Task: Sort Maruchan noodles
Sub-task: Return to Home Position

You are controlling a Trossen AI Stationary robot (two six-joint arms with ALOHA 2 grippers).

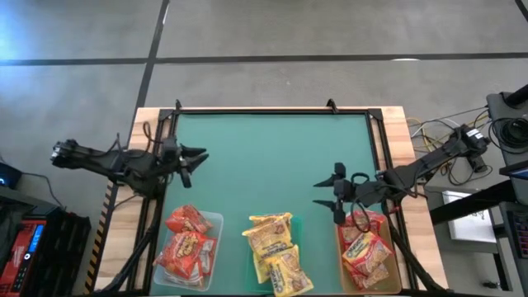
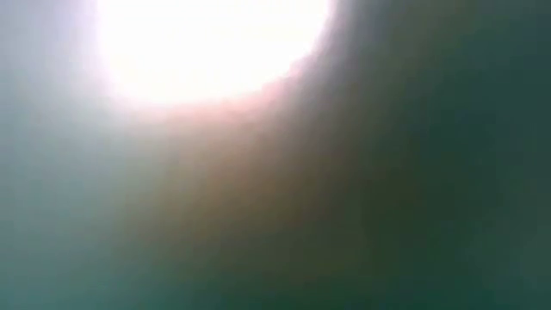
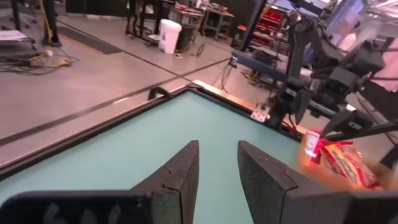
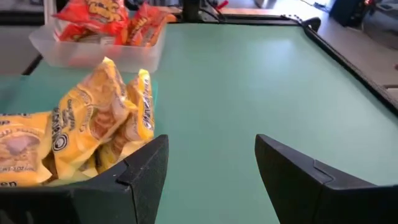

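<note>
Right pincer gapes beside yellow noodles.

The red-orange packets lie heaped in the clear tray at the left. The yellow packets overlap in the middle. The red, pale-labelled packets are piled at the right, all crinkly.

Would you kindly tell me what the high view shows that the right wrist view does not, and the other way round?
Only the high view shows both arms, the left gripper at the mat's left edge, and the third tray of red packets at the right. Only the right wrist view shows the right gripper close up: its fingers stand apart with nothing between them. Both show the yellow packets, the clear bin of red-orange packets and the green mat.
</note>
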